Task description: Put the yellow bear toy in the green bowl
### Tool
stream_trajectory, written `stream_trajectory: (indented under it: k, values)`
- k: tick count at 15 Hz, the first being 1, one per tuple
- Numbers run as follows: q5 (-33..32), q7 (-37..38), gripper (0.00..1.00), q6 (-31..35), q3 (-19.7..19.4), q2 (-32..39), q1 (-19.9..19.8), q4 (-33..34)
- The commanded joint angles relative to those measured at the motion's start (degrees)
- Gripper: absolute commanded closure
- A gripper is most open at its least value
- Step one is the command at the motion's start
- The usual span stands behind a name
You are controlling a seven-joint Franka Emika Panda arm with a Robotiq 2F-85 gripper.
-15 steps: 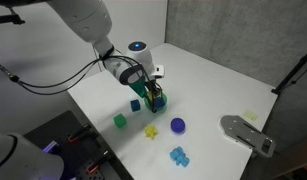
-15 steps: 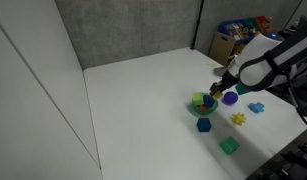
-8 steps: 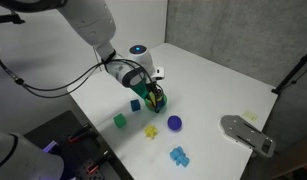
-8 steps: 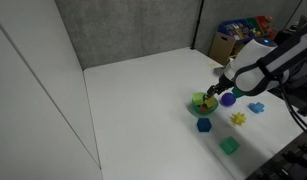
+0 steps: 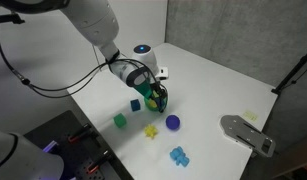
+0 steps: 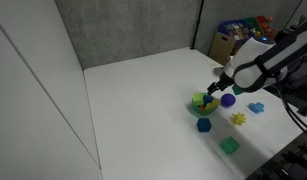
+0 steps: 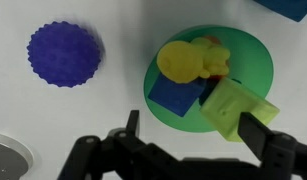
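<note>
**Bear in bowl, fingers apart: release appears complete**

Finding: the yellow bear toy [image 7: 193,58] lies inside the green bowl [image 7: 255,62], toward its far side in the wrist view. It rests partly on a blue block [image 7: 177,99] that is also in the bowl. The gripper [image 7: 191,120] stands open above the bowl. Its two fingers [image 7: 131,125] are set wide on either side and touch neither the bear nor anything else.

Change: over the last second the arm has shifted only slightly in both exterior views, and the gripper [image 5: 158,97] has stayed directly over the bowl [image 5: 153,103]. Only one toy on the table [image 5: 213,80] has moved. The purple ball [image 5: 173,123] has rolled a little toward the bowl, and the yellow star toy [image 5: 150,131] sits where it was. Judgement: the placing is done. What remains is for the arm to lift clear without knocking the bowl.

Limits of view:
- In an exterior view the gripper [image 6: 215,93] covers most of the bowl [image 6: 199,101], and the bear shows only as a bit of yellow in the exterior views. Its position rests mainly on the wrist view.
- The exterior pictures are too small to show when the bear left the fingers.
- A yellow-green block [image 7: 233,108] lies across the near rim. Whether it sits inside the bowl or leans on the edge cannot be told.
- The bear's lower part is hidden where it meets the two blocks.
- The fingers are cut off at the bottom edge of the wrist view.
</note>
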Motion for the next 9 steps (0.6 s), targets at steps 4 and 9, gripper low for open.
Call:
stream_trajectory:
  k: [4,9]
  values:
    - [0.0,-1.3,0.0,-12.0,1.7,-10.0,-2.9,-2.4]
    - [2.3,-5.7,0.0,-21.2,3.5,-17.9,-6.5,-5.9]
